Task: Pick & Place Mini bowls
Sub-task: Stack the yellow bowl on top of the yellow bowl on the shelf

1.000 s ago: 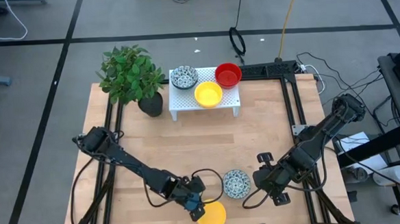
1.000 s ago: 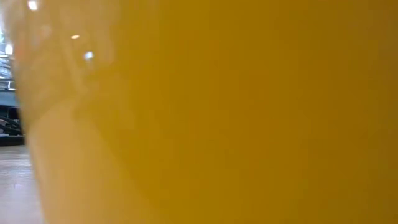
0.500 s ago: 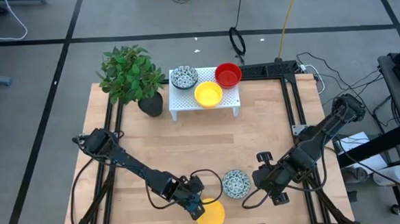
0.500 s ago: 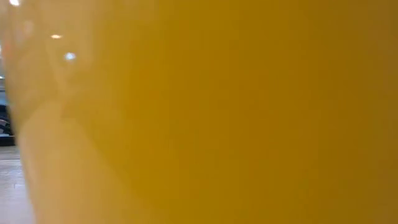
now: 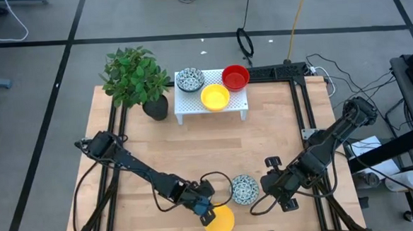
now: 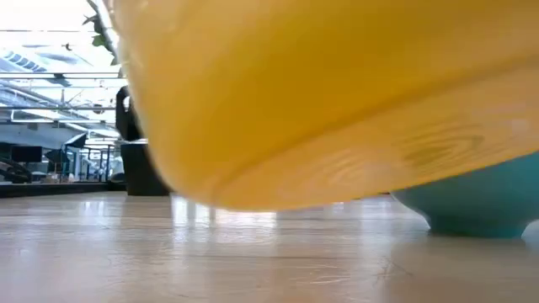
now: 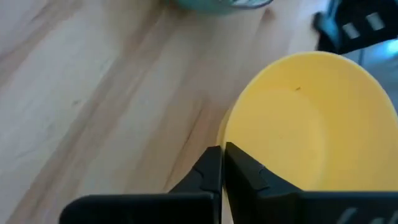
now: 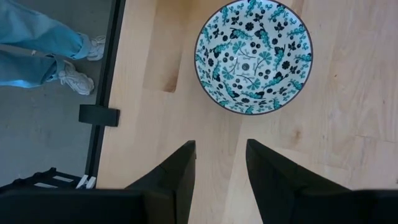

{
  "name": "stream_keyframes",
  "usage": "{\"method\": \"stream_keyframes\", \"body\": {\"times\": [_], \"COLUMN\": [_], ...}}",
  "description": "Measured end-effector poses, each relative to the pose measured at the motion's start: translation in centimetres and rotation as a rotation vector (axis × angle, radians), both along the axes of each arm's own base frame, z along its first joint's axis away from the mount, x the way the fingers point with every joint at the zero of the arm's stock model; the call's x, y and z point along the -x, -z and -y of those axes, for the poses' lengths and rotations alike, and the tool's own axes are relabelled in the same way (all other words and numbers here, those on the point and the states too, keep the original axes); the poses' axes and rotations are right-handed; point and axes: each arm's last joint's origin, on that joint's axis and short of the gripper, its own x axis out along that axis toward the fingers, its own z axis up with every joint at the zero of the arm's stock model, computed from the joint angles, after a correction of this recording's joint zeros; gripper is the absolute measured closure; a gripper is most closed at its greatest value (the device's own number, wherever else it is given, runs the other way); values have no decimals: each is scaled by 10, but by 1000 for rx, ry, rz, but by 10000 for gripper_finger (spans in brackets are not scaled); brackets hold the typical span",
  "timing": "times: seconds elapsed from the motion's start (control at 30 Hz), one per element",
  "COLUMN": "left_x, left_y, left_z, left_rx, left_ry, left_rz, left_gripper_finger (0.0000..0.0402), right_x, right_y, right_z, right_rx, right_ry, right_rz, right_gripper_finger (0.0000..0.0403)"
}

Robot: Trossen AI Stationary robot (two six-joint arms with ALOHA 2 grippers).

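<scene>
A yellow mini bowl [image 5: 220,220] sits at the table's near edge, with my left gripper [image 5: 205,207] shut on its rim. In the low view its underside [image 6: 320,101] fills the upper picture, with bare tabletop showing beneath it. A white mini bowl with a blue-green pattern [image 5: 244,189] rests on its foot just beyond and to the right of it. My right gripper [image 8: 221,180] hangs open to the right of that patterned bowl [image 8: 254,56], touching nothing. Three more mini bowls, patterned [image 5: 190,79], yellow [image 5: 215,97] and red [image 5: 235,76], sit on a white rack [image 5: 213,114] at the far side. My left gripper pinches the yellow bowl's rim [image 7: 222,138] on the bowl's left side, one finger [image 7: 249,171] inside the bowl and the other outside. The fingers come from the table's left, slanting down. In the low view the bowl is tilted, its underside [image 6: 244,198] raised off the wood.
A black pot with a green plant [image 5: 135,78] stands left of the rack. Black frame rails [image 5: 302,110] run along the table's right side. A person's legs [image 8: 43,50] stand beside the table in the right wrist view. Bare wood lies between the rack and the near bowls.
My left gripper has shut on the yellow bowl's rim. The bowl, which filled the whole low view before, has tipped and risen, so the tabletop and the patterned bowl now show beneath and beside it.
</scene>
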Motion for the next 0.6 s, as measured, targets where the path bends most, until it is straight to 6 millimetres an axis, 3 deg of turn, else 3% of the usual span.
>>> {"method": "stream_keyframes", "body": {"times": [0.3,0.6], "left_x": [-3,23], "left_y": [-49,-131], "left_z": [-37,-118], "left_rx": [-117,-415], "left_ry": [-69,-310], "left_rz": [144,261], "left_gripper_finger": [396,388], "right_x": [0,0], "right_y": [0,-4], "right_z": [0,8], "right_rx": [-1,75], "right_ry": [-1,-37], "right_rz": [-3,56], "right_gripper_finger": [271,271]}}
